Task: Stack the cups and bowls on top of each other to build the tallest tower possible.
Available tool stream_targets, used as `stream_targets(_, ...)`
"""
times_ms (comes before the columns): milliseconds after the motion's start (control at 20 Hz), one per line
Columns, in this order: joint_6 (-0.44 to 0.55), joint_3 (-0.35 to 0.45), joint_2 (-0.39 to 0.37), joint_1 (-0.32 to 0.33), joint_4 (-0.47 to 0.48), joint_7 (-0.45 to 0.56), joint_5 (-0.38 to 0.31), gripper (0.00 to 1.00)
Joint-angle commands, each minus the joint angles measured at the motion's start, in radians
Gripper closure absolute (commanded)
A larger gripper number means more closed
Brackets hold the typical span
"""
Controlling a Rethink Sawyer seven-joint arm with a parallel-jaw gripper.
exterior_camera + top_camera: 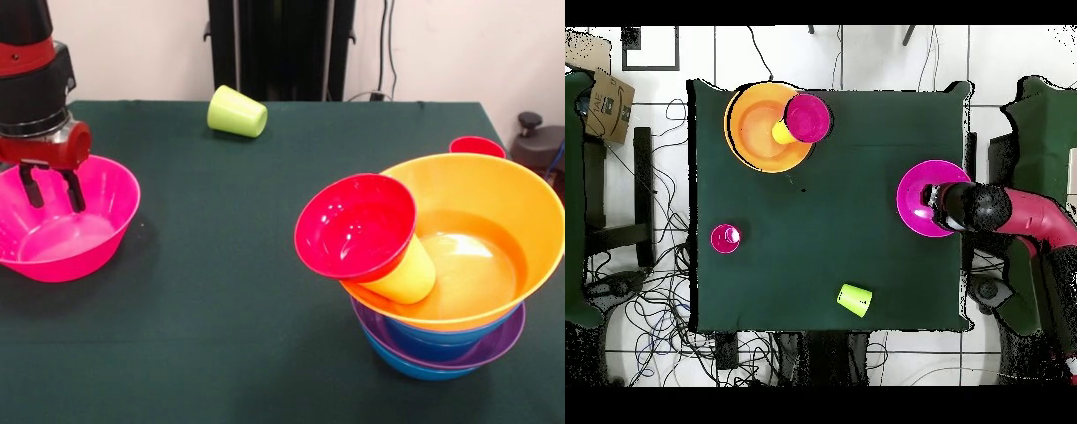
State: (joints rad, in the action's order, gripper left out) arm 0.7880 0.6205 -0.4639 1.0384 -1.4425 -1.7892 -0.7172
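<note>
The tower stands at the right: blue and purple bowls (441,349) lowest, with a wide orange bowl (503,212) (755,135) on top. A yellow cup (406,278) (781,132) lies tilted inside the orange bowl. A small red bowl (355,226) (808,117) rests on it, tipped over the rim. The large pink bowl (106,216) (917,190) sits apart at the left. My gripper (53,190) (950,205) hangs open inside it, fingers (74,190) clear of the wall, holding nothing. A lime green cup (237,112) (854,298) lies on its side at the back. Behind the tower a red cup (477,146) (725,238) stands upright.
The dark green table (221,336) (825,240) stretches between the pink bowl and the tower. The pink bowl sits close to the table's side edge. A cardboard box (605,100) and loose cables (655,310) lie on the floor around the table.
</note>
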Motion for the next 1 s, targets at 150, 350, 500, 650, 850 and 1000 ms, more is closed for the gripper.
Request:
stream_targets(150, -0.036, -0.054, -0.044, -0.071, -0.038, -0.018, -0.006, 0.00)
stream_targets(350, -0.038, -0.061, -0.073, -0.097, -0.061, -0.063, 0.013, 0.00)
stream_targets(500, -0.055, -0.072, -0.077, -0.121, -0.068, -0.098, 0.014, 0.00)
stream_targets(650, -0.068, -0.093, -0.083, -0.144, -0.066, -0.123, 0.010, 0.00)
stream_targets(850, -0.093, -0.114, -0.078, -0.163, -0.061, -0.135, 0.009, 0.00)
stream_targets(1000, -0.101, -0.130, -0.079, -0.178, -0.059, -0.138, 0.017, 0.00)
